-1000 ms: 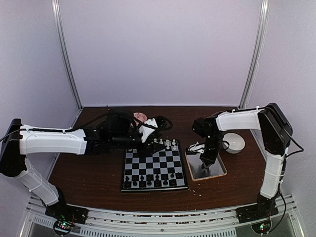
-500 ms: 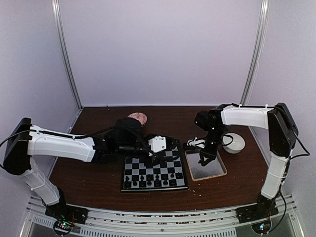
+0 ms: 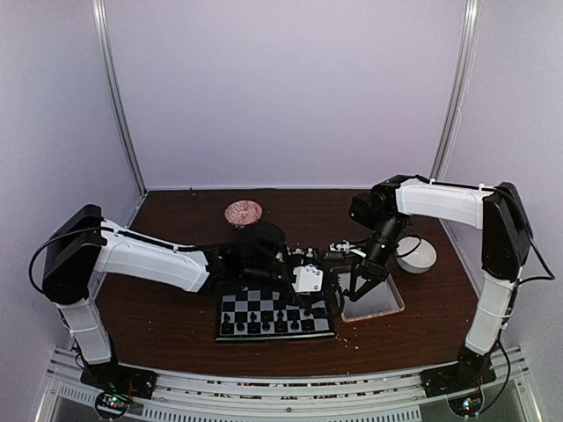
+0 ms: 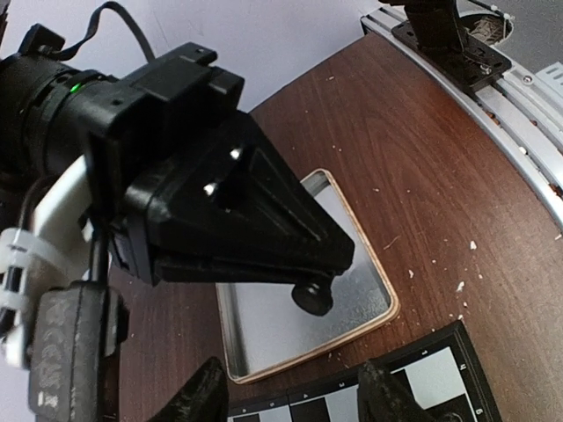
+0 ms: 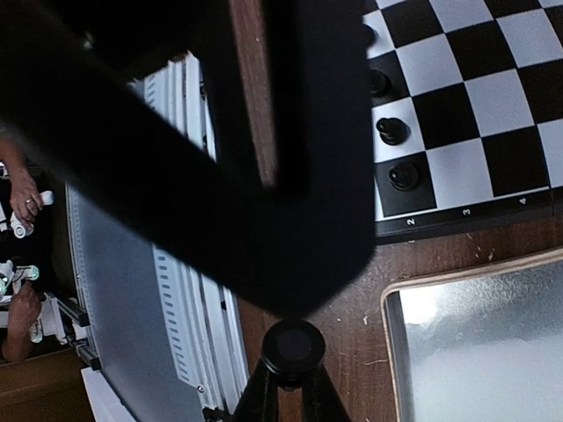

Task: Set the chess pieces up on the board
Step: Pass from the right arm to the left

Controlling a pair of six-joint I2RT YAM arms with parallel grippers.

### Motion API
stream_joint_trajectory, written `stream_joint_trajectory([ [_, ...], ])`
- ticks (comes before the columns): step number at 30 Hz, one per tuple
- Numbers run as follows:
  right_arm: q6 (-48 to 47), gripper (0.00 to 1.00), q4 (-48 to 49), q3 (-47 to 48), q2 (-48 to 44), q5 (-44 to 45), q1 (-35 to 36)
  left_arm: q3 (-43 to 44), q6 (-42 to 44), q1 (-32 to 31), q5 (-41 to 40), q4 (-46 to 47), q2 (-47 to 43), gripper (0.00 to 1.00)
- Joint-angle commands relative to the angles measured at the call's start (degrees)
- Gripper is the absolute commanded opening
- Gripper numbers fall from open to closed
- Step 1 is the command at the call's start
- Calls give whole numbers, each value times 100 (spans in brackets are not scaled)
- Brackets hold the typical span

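While the board [image 3: 275, 315] lies just left of the right gripper [image 4: 315, 280], with black chess pieces [image 5: 391, 130] lined along its near rows, the tray [image 4: 387, 308] sits directly beneath that gripper's tips. They are clamped on one black piece [image 4: 313, 297], held clear of the tray, probably for carrying boardward. The left gripper [image 4: 290, 387] hovers alongside, fingers apart and empty, seemingly moving in to take the piece.

From my right wrist camera I made out small pale digits [image 5: 466, 212] printed along the black rim of the board [image 5: 440, 220]: 2, 3 and 4, each beside its own square, though they were tiny and blurred, so I read them loosely.
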Motion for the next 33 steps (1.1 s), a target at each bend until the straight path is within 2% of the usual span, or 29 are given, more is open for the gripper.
stream_joint_trajectory([
  [1, -422, 0, -571, 341, 233, -681, 6, 253, 385, -134, 95, 429, 186, 51],
  [8, -508, 0, -729, 480, 382, -758, 6, 508, 472, -251, 179, 482, 454, 50],
  [18, -585, 0, -878, 514, 480, -910, -10, 603, 339, -307, 265, 525, 583, 41],
  [24, -717, 0, -1055, 589, 564, -1010, -24, 640, 338, -324, 255, 464, 668, 40],
  [33, -755, 0, -1143, 647, 613, -1167, -93, 816, 233, -350, 202, 300, 798, 28],
])
